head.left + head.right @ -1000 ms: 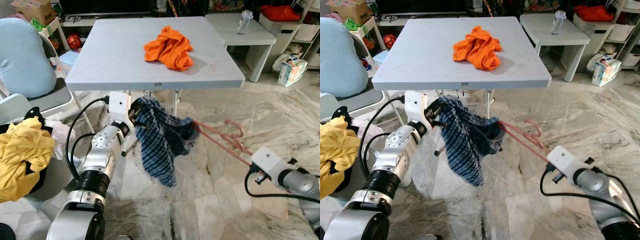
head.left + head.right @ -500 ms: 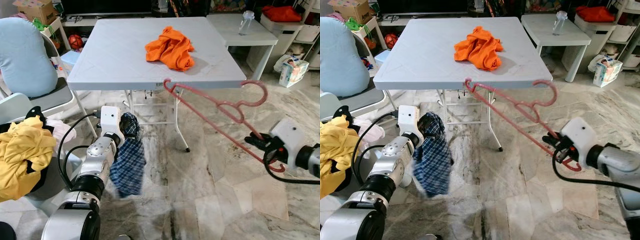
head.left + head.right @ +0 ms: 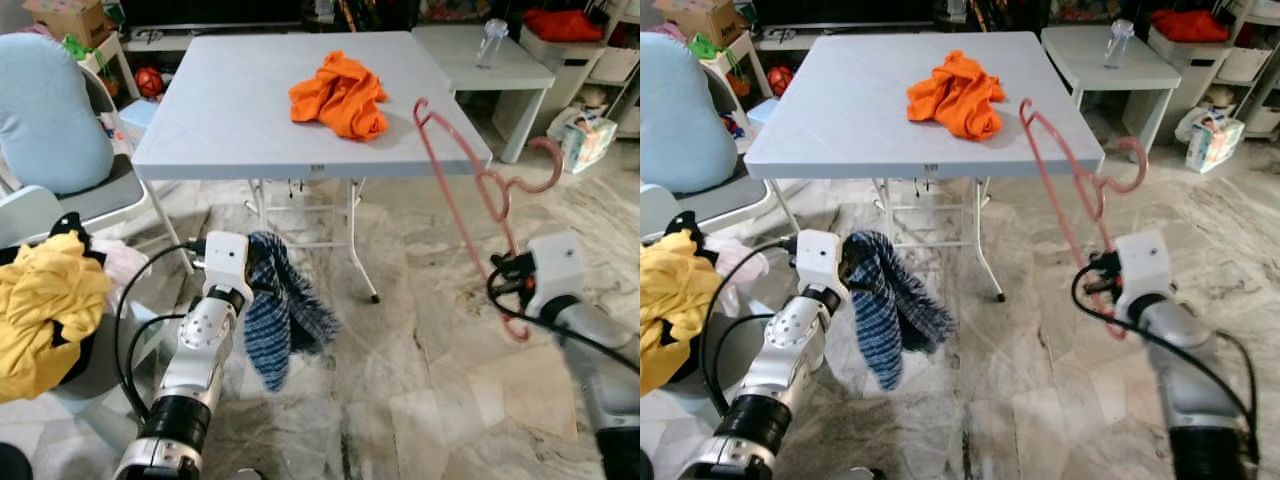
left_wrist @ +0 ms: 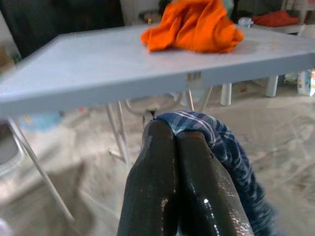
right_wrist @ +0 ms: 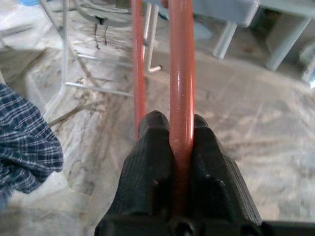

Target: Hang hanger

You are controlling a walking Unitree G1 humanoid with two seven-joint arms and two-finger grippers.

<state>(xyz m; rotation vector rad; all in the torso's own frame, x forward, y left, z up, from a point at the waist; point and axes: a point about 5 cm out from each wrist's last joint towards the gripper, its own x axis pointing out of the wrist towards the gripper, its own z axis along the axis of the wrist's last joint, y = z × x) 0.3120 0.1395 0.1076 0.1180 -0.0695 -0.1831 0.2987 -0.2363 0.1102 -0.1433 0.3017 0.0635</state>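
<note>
The right claw [image 3: 503, 272] is clamped on the pink hanger [image 3: 470, 190], raising it bare beside the worktop [image 3: 230, 120], likely ready for hanging; the left claw [image 4: 178, 147] pinches the plaid shirt [image 3: 280, 310], keeping it off the floor

One pink hanger [image 3: 470, 180], one plaid shirt [image 3: 280, 315], one orange garment [image 3: 340, 95], one yellow garment [image 3: 45, 310], two tables [image 3: 220, 120].

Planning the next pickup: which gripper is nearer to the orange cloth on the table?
Probably the left, narrowly. The left gripper, shut on the plaid shirt, sits below the table's near edge, under the orange cloth. The right gripper, clamping the pink hanger, is off past the table's right corner.
</note>
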